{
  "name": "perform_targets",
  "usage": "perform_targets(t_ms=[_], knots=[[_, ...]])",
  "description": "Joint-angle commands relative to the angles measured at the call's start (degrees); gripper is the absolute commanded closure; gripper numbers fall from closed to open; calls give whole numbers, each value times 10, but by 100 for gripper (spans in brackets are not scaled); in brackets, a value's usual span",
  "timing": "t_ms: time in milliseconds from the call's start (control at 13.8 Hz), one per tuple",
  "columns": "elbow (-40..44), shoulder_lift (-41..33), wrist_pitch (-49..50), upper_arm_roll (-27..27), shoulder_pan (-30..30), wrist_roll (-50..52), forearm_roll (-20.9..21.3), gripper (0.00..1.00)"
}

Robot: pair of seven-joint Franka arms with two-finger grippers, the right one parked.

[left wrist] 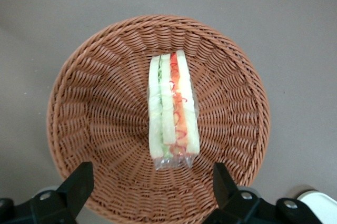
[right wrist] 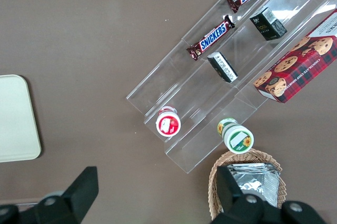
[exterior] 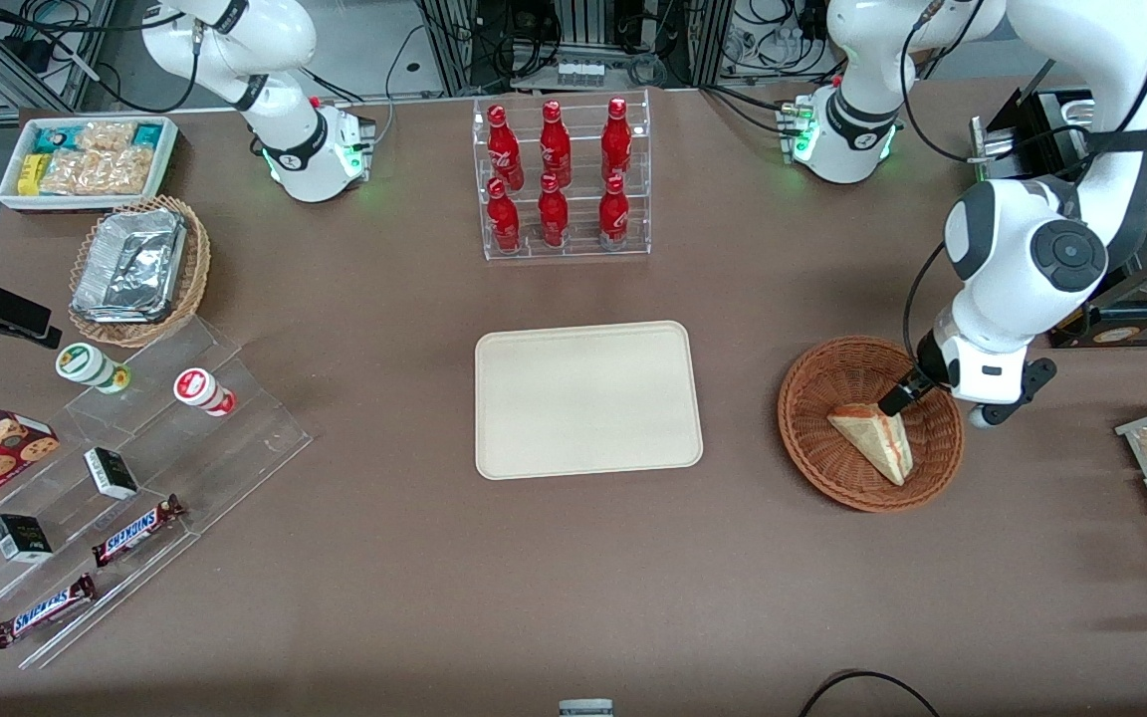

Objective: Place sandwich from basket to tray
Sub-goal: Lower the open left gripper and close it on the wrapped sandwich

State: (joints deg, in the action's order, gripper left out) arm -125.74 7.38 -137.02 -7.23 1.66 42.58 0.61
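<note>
Your brown table [exterior: 384,558] carries the tray [exterior: 588,398] mid-surface and the basket [exterior: 812,438] toward the working arm's end. The gripper [left wrist: 150,190] hangs bent down over the sandwich [left wrist: 174,108] in that basket, jaws apart, nothing held.

Light is even and bright from overhead, and shadows on the brown table [exterior: 384,558] are soft. The clear stepped rack [exterior: 135,478] shows faint glare. The gripper [left wrist: 152,195] above the basket [left wrist: 95,113] looks slightly soft at close range.

Front view overlooks the whole table from high; left wrist view looks closely down into the basket [left wrist: 105,129], shared.
</note>
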Motion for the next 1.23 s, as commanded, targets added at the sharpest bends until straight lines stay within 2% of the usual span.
perform_targets(t_ms=[0, 579, 651, 724, 868, 941, 1158], knots=[[0, 24, -39, 1, -4, 17, 12, 0], [1, 86, -107, 2, -4, 17, 12, 1], [1, 93, -111, 2, -4, 17, 11, 10], [3, 98, -111, 2, -4, 17, 11, 26], [12, 101, -109, 2, -4, 19, 10, 86], [22, 102, -104, 2, -5, 22, 11, 100], [36, 93, -73, 2, -5, 12, 12, 100]])
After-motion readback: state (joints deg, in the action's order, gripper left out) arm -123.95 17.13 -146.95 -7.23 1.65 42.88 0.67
